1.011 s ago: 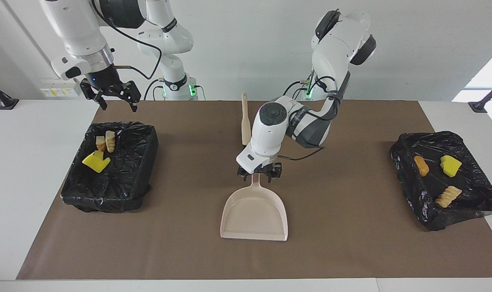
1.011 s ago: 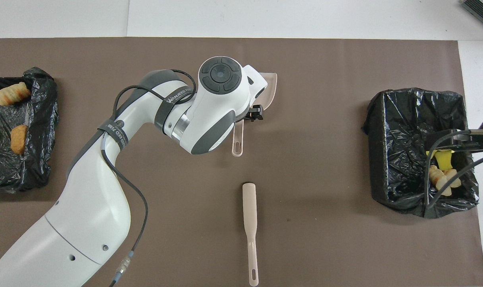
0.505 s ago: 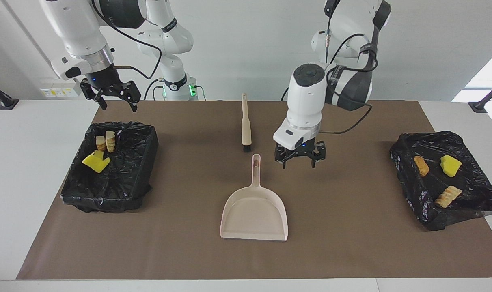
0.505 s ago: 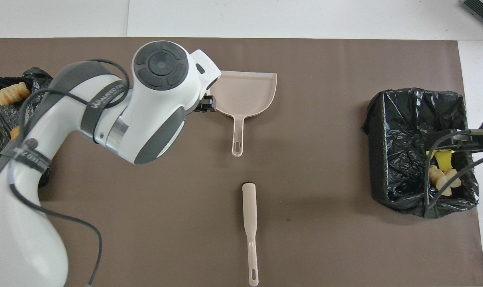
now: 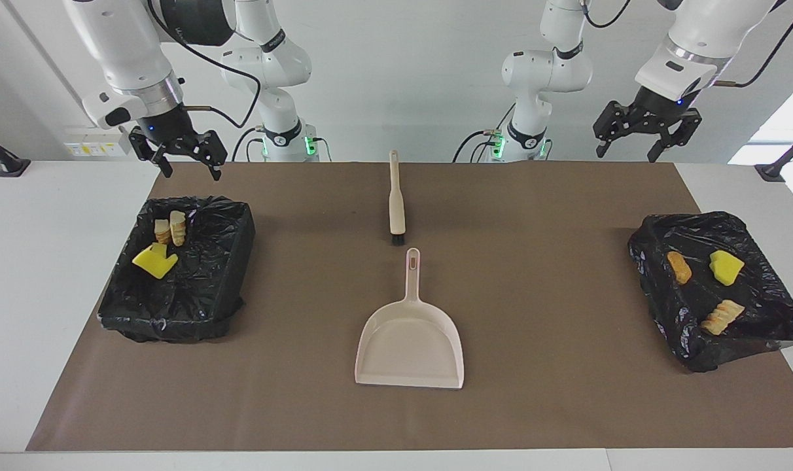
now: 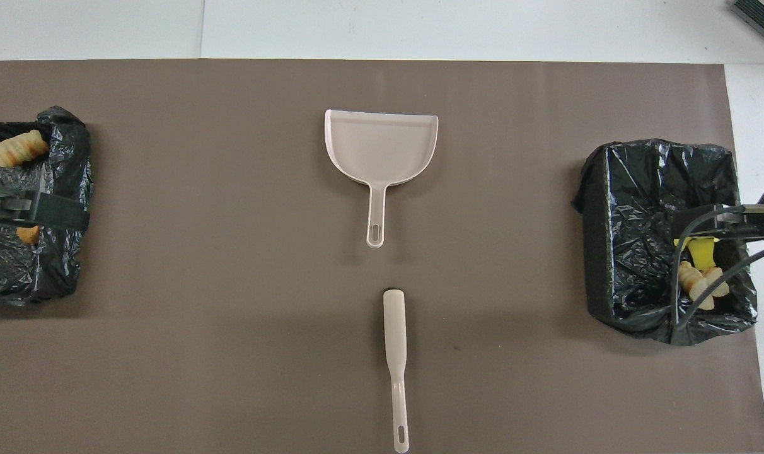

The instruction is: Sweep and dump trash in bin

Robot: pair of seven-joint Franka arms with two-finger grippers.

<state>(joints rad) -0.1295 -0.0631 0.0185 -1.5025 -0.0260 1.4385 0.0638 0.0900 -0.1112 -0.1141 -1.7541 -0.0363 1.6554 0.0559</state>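
A beige dustpan (image 5: 409, 343) lies flat at the centre of the brown mat (image 5: 540, 392) in the facing view, its handle pointing up the frame toward the robots and nothing in its tray. Just above the handle's tip, apart from it, lies a beige brush (image 5: 395, 199), bristles toward the dustpan.

At the left of that frame sits a bin lined with a black bag (image 5: 177, 268). In it lie a yellow sponge piece (image 5: 154, 260) and two tan bread-like lumps (image 5: 171, 230) side by side in the upper part. At the right of the frame, partly off the mat's edge, is a second black-lined bin (image 5: 717, 288), holding an orange lump (image 5: 679, 267), a yellow sponge chunk (image 5: 726, 266) and a striped tan lump (image 5: 722, 316). No trash lies loose on the mat.

The right gripper (image 5: 186, 160) hangs in the air at the upper left, over the mat's edge just above the first bin, fingers spread wide and holding nothing. The left gripper (image 5: 646, 139) hangs at the upper right, raised above the table's top edge, also spread wide and holding nothing.
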